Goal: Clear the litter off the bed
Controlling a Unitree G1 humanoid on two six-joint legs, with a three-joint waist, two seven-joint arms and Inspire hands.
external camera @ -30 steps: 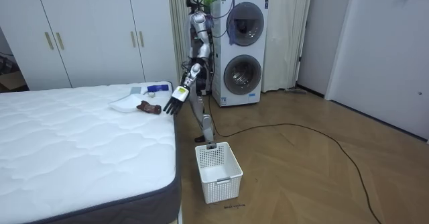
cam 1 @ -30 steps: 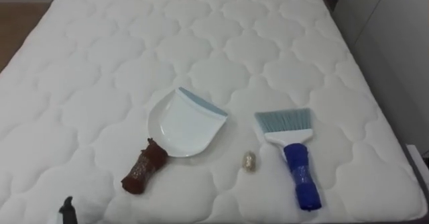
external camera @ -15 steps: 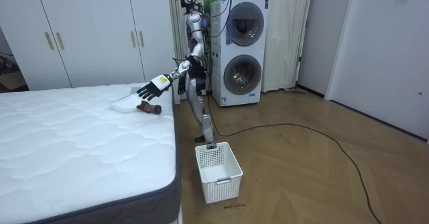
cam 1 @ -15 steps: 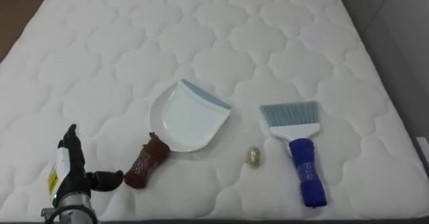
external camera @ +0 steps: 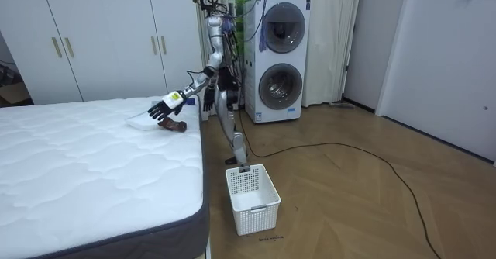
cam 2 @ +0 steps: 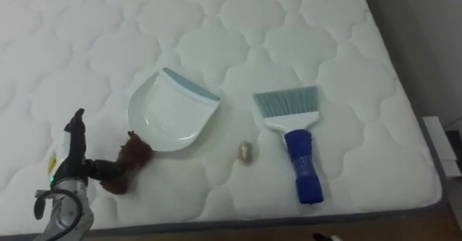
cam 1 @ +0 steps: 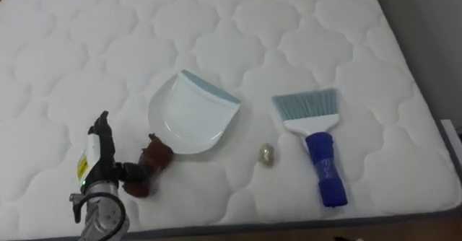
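A white dustpan (cam 1: 191, 115) with a brown handle (cam 1: 150, 161) lies on the white quilted mattress (cam 1: 216, 24) near its front edge. To its right a small beige scrap (cam 1: 268, 154) sits on the bed. Further right lies a hand brush (cam 1: 317, 151) with pale blue bristles and a blue grip. My left hand (cam 1: 97, 165) is just left of the dustpan's handle, open, fingers straight and pointing up the bed, thumb reaching to the handle's end. In the room view I stand at the bed's end, left hand (external camera: 163, 106) stretched over the dustpan (external camera: 143, 119).
The mattress's near edge (cam 1: 289, 223) runs along the bottom, its right edge (cam 1: 433, 125) close by the brush. In the room view a white basket (external camera: 252, 197) stands on the wooden floor beside the bed, stacked washing machines (external camera: 279, 57) behind me, and wardrobes (external camera: 101, 34) along the wall.
My left hand has come up from the lower left and moved right to the dustpan's handle. The view has dipped towards the bed's near edge.
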